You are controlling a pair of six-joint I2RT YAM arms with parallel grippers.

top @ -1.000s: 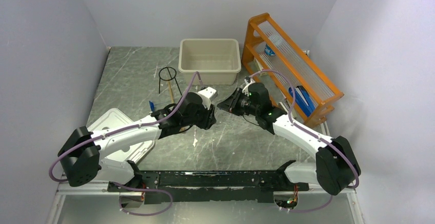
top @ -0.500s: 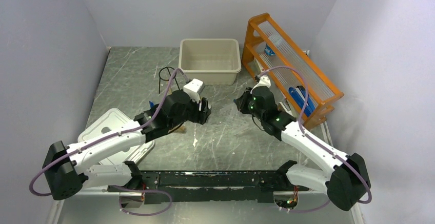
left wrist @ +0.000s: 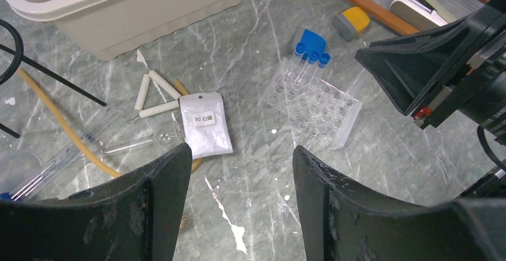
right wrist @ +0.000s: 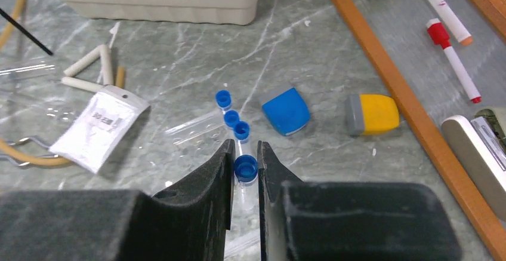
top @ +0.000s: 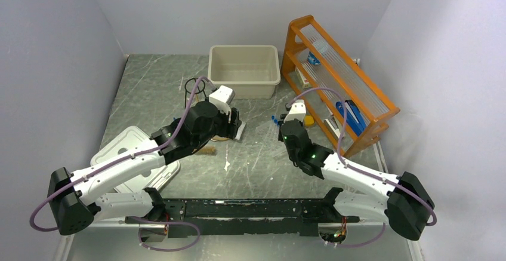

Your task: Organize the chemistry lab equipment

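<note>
Two arms lean over the grey table point(top: 262, 159). Right gripper point(right wrist: 244, 153) is clamped on a blue-capped tube point(right wrist: 246, 168), cap up between the fingers. Three more capped tubes point(right wrist: 231, 117) sit in a row just beyond it, at one edge of a clear rack point(left wrist: 313, 108). A blue block point(right wrist: 286, 110) and a yellow block point(right wrist: 373, 114) lie beside them, near the base rail of the orange rack point(top: 340, 76). Left gripper point(left wrist: 240, 153) hangs with jaws spread wide, nothing between them, just short of the white packet point(left wrist: 206, 123). Just past the packet lies the white triangle point(left wrist: 156, 94), and the tan tube point(left wrist: 59, 123) runs off to its left, beside a tripod point(left wrist: 65, 82) leg. The tub point(top: 243, 70) stands behind them all, at the back of the table. The brush point(top: 207, 150) pokes out under the left arm; the lid point(top: 128, 147) lies by the table's left edge.
</note>
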